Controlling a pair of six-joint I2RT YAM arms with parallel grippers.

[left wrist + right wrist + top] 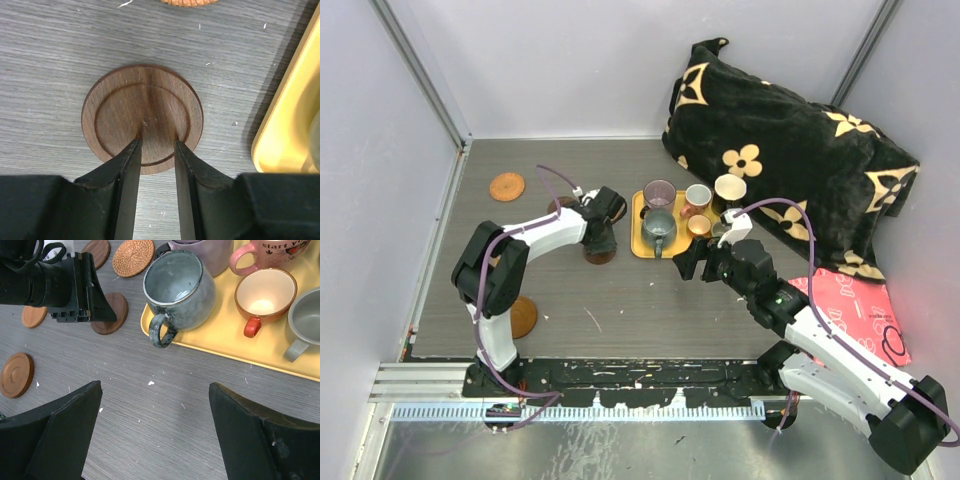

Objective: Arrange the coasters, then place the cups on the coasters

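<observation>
My left gripper [157, 141] hovers over a dark brown coaster [142, 107] lying flat on the table. Its fingers [131, 165] are a narrow gap apart with nothing between them, tips over the coaster's near part. My right gripper [155, 405] is wide open above bare table, just in front of the grey-green mug [177, 287]. That mug stands on the yellow tray [225, 340] with the purple mug [200, 252], pink cup [270, 250], tiny orange cup [265, 295] and tiny grey cup [305, 320]. The black cup [730, 188] stands at the tray's far right.
Other coasters lie left of the tray: a woven orange one [507, 186], a dark one [97, 251], a light brown one [32, 316] and a brown one [523, 317] by the left arm's base. A black flowered cushion [790, 160] and a red packet [855, 305] fill the right side.
</observation>
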